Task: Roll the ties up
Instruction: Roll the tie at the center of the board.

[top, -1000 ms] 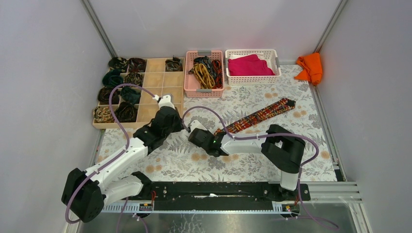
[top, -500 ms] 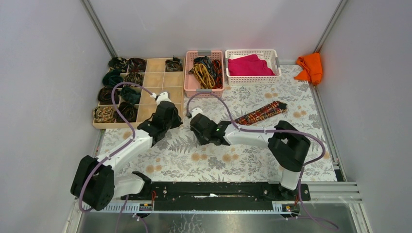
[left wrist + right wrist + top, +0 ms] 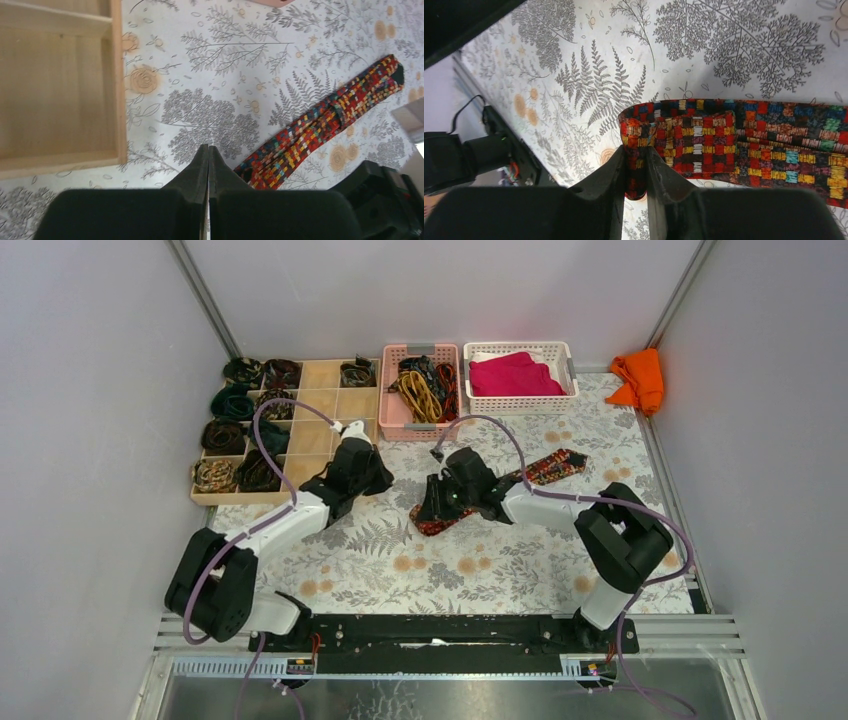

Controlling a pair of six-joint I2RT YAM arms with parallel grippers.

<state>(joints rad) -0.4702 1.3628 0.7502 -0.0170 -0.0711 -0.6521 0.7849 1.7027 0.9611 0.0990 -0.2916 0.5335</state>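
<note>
Right gripper (image 3: 636,152) pinching the tie (image 3: 744,145).
Its jaws clamp the tie's folded end, and the rest trails off to their right. Left gripper (image 3: 208,150) is closed and empty, the tie just right of it.

A: What's the tie (image 3: 749,145) made of?
B: Woven cloth, matt and slightly coarse. The tabletop (image 3: 520,570) cover is smooth and printed.
A: The tray (image 3: 60,90)?
B: Pale matt wood. The pink basket (image 3: 420,432) is moulded plastic, the right claw (image 3: 636,155) matt black plastic.
</note>
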